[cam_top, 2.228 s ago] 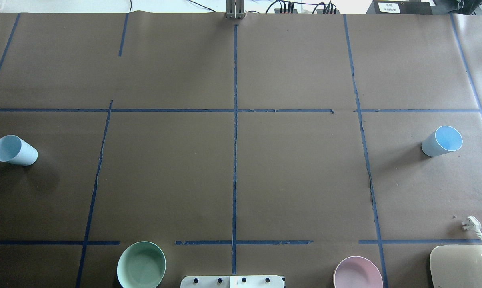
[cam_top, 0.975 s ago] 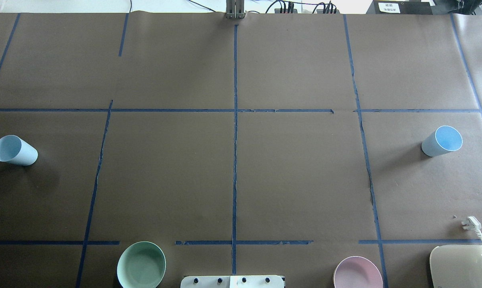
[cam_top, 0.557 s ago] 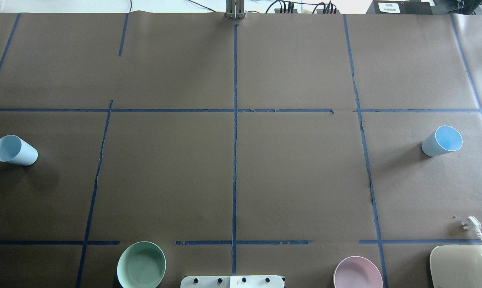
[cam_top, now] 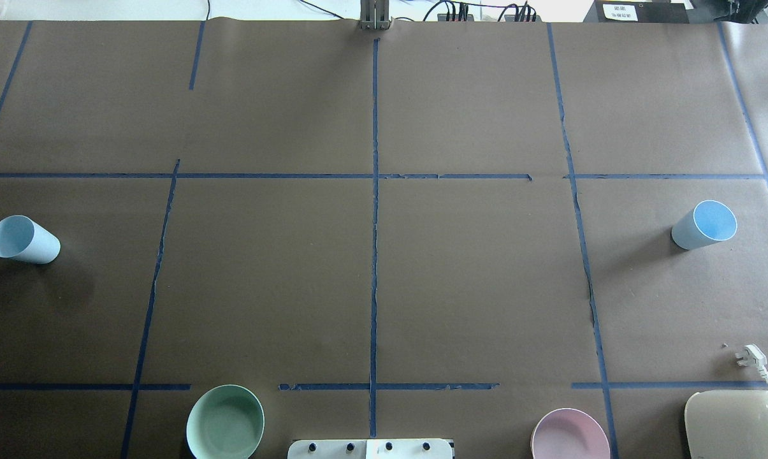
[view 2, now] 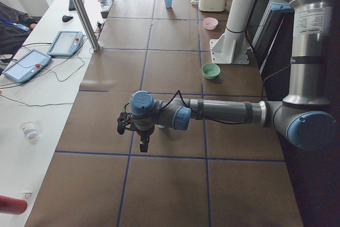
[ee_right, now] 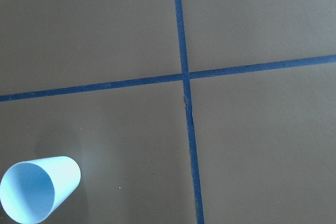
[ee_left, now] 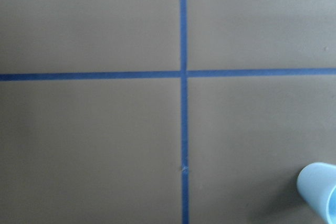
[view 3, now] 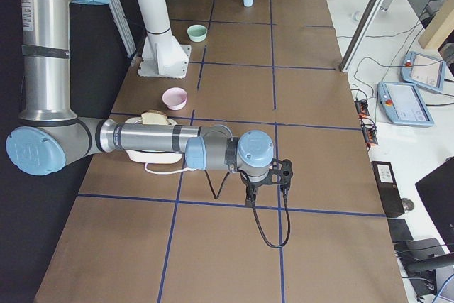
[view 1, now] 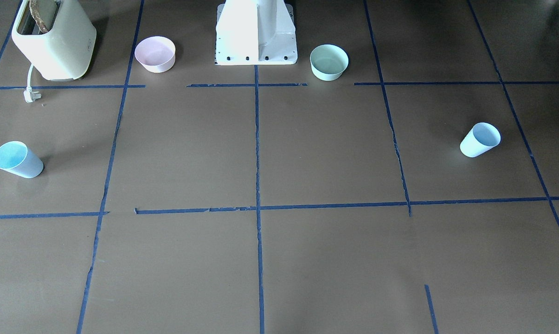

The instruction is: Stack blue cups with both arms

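Note:
Two pale blue cups stand upright far apart on the brown table. One cup (cam_top: 23, 240) is at the far left of the overhead view and shows in the front view (view 1: 480, 140) and at the left wrist view's lower right corner (ee_left: 320, 190). The other cup (cam_top: 704, 225) is at the far right and shows in the front view (view 1: 18, 160) and the right wrist view (ee_right: 39, 188). My left gripper (view 2: 142, 143) and right gripper (view 3: 250, 193) hover above the table close to their cups. They show only in the side views, so I cannot tell whether they are open or shut.
A mint-green bowl (cam_top: 225, 422) and a pink bowl (cam_top: 570, 437) sit near the white pedestal base (view 1: 256, 32). A cream toaster (cam_top: 737, 424) with its loose plug (cam_top: 750, 357) stands at the near right corner. Blue tape lines cross the table.

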Motion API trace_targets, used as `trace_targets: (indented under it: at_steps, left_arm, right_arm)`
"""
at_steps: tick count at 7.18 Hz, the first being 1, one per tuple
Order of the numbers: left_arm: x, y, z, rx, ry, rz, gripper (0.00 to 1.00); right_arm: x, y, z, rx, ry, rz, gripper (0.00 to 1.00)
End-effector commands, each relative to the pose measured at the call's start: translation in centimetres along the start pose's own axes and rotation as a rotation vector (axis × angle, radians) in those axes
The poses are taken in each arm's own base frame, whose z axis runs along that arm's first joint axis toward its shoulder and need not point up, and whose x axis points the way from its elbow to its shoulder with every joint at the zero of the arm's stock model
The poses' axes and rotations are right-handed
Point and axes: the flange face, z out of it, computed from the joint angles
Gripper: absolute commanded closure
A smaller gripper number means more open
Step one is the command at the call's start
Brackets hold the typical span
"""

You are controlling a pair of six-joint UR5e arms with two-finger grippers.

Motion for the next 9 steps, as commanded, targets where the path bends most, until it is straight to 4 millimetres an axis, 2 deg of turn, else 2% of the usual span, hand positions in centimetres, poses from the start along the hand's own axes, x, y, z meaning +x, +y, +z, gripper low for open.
trace_targets:
  at_steps: [1, 5, 9]
  left_arm:
    - [5.9, 1.8, 4.2, 0.022, 0.075, -0.066, 0.0]
    - [8.9, 3.8, 9.0, -0.069, 0.074, -0.029, 0.0]
    - [8.2, 4.5, 12.4, -0.134, 0.052, -0.033, 0.0]
  right_arm:
    - [-0.2, -0.1, -0.1, 0.003, 0.001, -0.002, 0.0]
    - [-0.1, 0.2, -0.1, 0.003, 0.001, -0.002, 0.0]
    - [-0.5, 0.2, -0.5, 0.011, 0.0, -0.01, 0.0]
